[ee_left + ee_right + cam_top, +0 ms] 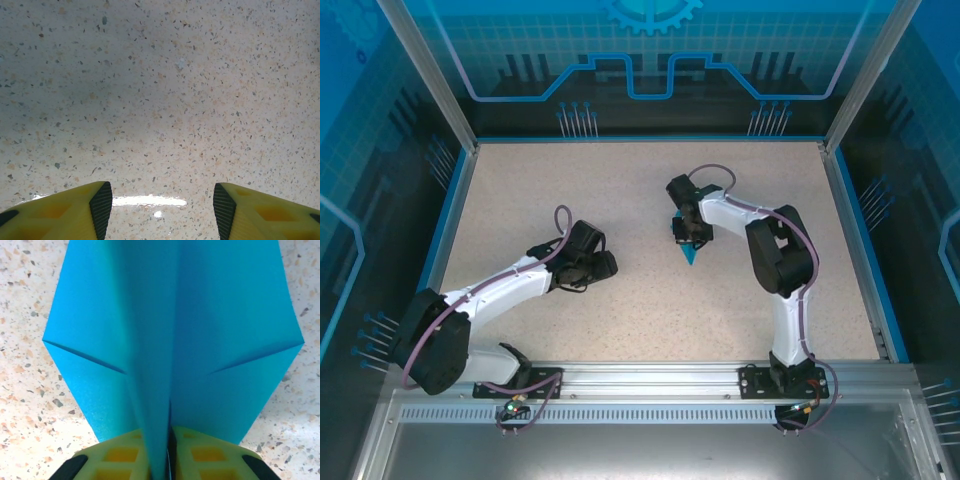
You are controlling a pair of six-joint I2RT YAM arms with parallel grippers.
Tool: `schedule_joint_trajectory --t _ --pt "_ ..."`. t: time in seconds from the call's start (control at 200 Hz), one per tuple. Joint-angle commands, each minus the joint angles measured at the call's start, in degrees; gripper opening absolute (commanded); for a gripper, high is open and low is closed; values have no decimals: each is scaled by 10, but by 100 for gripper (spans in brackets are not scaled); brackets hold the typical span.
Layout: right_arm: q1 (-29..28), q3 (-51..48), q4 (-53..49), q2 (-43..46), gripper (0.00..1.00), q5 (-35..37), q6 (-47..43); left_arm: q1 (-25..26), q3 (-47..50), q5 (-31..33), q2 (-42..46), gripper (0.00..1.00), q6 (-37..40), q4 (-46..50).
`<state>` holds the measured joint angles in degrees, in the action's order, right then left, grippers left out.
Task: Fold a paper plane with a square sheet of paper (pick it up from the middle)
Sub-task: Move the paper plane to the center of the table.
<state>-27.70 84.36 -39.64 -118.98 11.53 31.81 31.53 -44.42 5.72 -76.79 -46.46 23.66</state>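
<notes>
R gripper [169, 437] is clamped shut on the paper plane [200, 315]. In the R wrist view its two yellow fingers [210, 455] press together w/ the plane's ctr fold pinched btwn them, no gap beyond the paper itself. The cyan-blue paper fans out ahead of the fingertips, one flap to each side of the ctr crease. Each flap has a diagonal crease running from its outer corner in toward the middle. The plane's far end runs past the top of that view, so its tip can't be made out there. Speckled worktop [25, 405] shows beneath the paper on both sides.

In the top view the plane is a small blue point sticking out just past the R gripper's fingertips, on the side toward the arm bases. Can't tell whether it touches the worktop.

L gripper [162, 205] is open and holds nothing: its yellow fingers stand well apart, w/ worktop and a strip of glare btwn and just ahead of them. The plane sits well apart from it, off to its right.
</notes>
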Motion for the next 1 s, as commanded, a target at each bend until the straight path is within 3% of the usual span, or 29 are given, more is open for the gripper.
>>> schedule_joint_trajectory --t 0.0,0.25,0.38,0.59,0.89,0.995 --pt "8 0 -15 -35 18 -18 -2 -4 -9 -10 11 60 5 6" --pt "11 15 -28 41 28 -28 -18 -5 -10 -12 16 62 12 3" --pt "11 14 -34 104 39 -30 -28 -5 -9 -11 23 64 20 -1" --pt "10 -12 -41 209 42 -13 -36 -4 -13 -11 20 64 22 2" --pt "7 -191 86 505 58 153 -83 -4 -5 27 60 67 44 2" --pt "17 -260 131 585 68 216 -124 -4 1 85 90 71 46 17"
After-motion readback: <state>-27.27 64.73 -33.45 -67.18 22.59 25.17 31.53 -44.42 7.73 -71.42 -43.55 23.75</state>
